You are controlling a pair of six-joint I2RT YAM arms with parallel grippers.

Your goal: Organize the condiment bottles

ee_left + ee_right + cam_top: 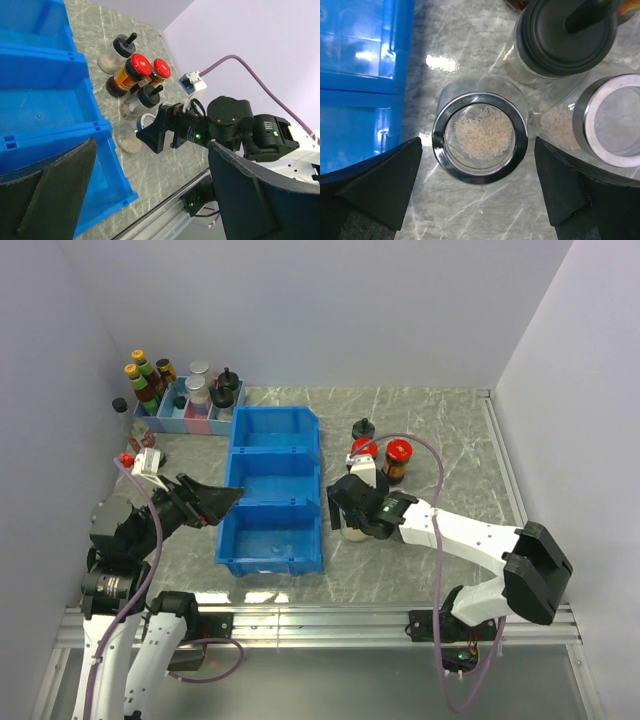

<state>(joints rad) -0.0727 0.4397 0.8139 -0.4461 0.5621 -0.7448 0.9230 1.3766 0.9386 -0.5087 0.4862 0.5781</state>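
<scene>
The condiment bottles stand grouped on the marble, right of a blue three-compartment bin (272, 540). Two red-lidded dark jars (138, 65) (161, 67) and two black-capped shakers (125, 45) (150, 95) sit behind the glass jars. My right gripper (478, 180) hangs open over a silver-lidded glass jar of rice (480, 137), one finger on each side and neither touching it. A second silver-lidded jar (615, 120) and a shaker (565, 35) stand close beside it. My left gripper (228, 505) is open and empty at the bin's left wall.
A pink-and-blue rack (185, 420) of taller sauce bottles stands at the back left. A slim black-capped bottle (122, 415) stands by the left wall. The metal rail (300, 618) runs along the near edge. The right arm's cable (440, 490) loops over the table.
</scene>
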